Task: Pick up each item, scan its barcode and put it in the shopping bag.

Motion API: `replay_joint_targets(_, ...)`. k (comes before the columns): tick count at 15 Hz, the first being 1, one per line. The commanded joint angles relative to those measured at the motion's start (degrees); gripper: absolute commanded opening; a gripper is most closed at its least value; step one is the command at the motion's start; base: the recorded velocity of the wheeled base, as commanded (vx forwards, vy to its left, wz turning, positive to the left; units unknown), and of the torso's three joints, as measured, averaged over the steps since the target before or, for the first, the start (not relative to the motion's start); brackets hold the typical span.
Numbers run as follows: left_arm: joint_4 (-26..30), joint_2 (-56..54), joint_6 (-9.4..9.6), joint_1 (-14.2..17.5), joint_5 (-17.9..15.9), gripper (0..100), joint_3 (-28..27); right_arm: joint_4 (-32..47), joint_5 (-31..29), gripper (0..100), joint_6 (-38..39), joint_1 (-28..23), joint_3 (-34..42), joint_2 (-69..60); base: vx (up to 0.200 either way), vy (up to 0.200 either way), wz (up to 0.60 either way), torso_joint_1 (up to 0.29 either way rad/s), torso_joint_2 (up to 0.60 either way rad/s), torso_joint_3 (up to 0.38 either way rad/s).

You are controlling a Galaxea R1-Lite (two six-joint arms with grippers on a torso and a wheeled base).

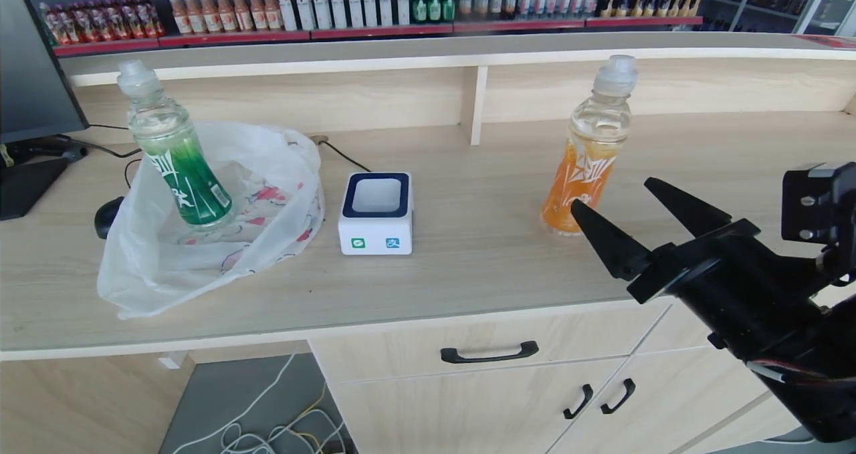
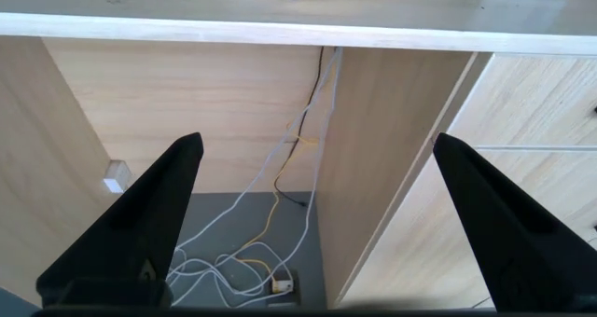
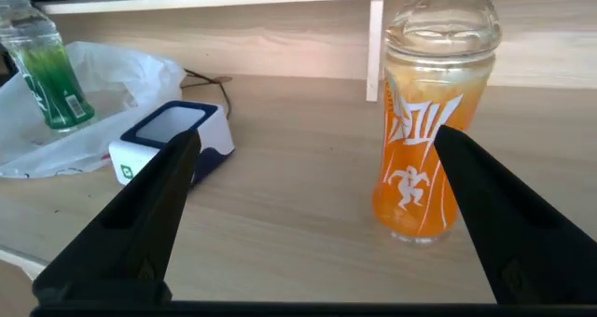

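Note:
An orange-labelled bottle [image 1: 592, 148] stands upright on the counter at the right. My right gripper [image 1: 625, 203] is open just in front of it, its fingertips level with the bottle's middle; the bottle [image 3: 431, 121] shows between the fingers in the right wrist view. A green-labelled bottle [image 1: 172, 148] leans inside the white shopping bag [image 1: 200, 240] at the left. The white scanner box [image 1: 376, 213] sits mid-counter between them. My left gripper [image 2: 317, 154] is open and empty below the counter edge, facing the cabinet gap.
A black mouse [image 1: 107, 216] and a monitor base [image 1: 27, 180] lie left of the bag. A raised wooden shelf [image 1: 468, 59] runs behind the counter. Drawers with black handles [image 1: 489, 354] sit below. Loose cables [image 2: 252, 252] lie on the floor.

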Motion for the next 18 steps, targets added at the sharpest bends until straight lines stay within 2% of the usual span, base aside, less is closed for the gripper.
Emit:
replay_joint_targets(1, 0.0, 0.0, 0.04, 0.01, 0.01, 100, 0.0, -0.06, -0.04, 100, -0.15, -1.3, 0.41, 0.14, 0.0, 0.0, 0.0, 0.0, 0.0, 0.0)
replay_joint_targets(3, 0.0, 0.0, -0.04, 0.01, 0.01, 100, 0.0, -0.06, -0.04, 100, -1.03, -4.11, -1.35, 0.84, 0.0, 0.0, 0.0, 0.0, 0.0, 0.0)
replay_joint_targets(7, 0.0, 0.0, 0.04, 0.01, 0.01, 100, 0.0, -0.06, 0.84, 100, -1.03, -4.2, -5.92, 4.8, 0.0, 0.0, 0.0, 0.0, 0.0, 0.0)
replay_joint_targets(9, 0.0, 0.0, -0.04, 0.01, 0.01, 100, 0.0, -0.06, 0.84, 100, -1.2, -3.5, -11.2, 9.19, 0.0, 0.0, 0.0, 0.0, 0.0, 0.0)
replay_joint_targets(14, 0.0, 0.0, 0.04, 0.01, 0.01, 100, 0.0, 15.94, 0.4, 100, -1.73, -3.67, -25.08, 9.46, 0.0, 0.0, 0.0, 0.0, 0.0, 0.0)
replay_joint_targets(18, 0.09, 0.0, 0.04, 0.01, 0.01, 100, 0.0, 19.45, -2.67, 100, -2.26, -5.78, -27.19, 9.46, 0.0, 0.0, 0.0, 0.0, 0.0, 0.0)
